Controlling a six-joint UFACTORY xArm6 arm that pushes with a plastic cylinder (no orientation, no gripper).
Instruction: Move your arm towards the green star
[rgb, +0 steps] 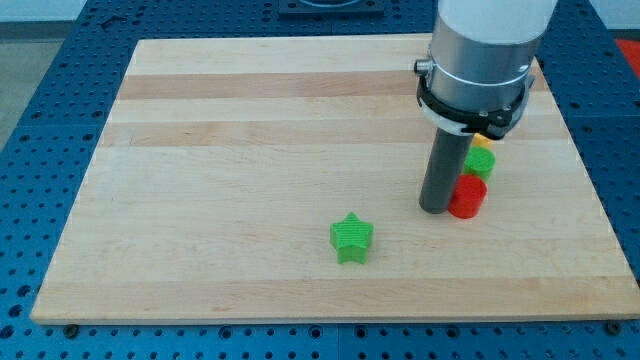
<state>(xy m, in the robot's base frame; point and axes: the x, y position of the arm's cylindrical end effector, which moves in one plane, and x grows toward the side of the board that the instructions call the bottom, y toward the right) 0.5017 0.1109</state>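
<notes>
The green star (351, 238) lies on the wooden board (250, 150), below the middle of the view. My tip (435, 209) rests on the board to the star's upper right, about a block's width away from it. The tip sits right against the left side of a red cylinder (467, 197). Just above the red cylinder is a green block (480, 162), and above that a yellow block (484, 141) shows partly under the arm's grey body (485, 50). Their shapes are partly hidden by the rod and arm.
The board sits on a blue perforated table (40, 120). The arm's wide grey body hangs over the board's upper right part and hides what is behind it.
</notes>
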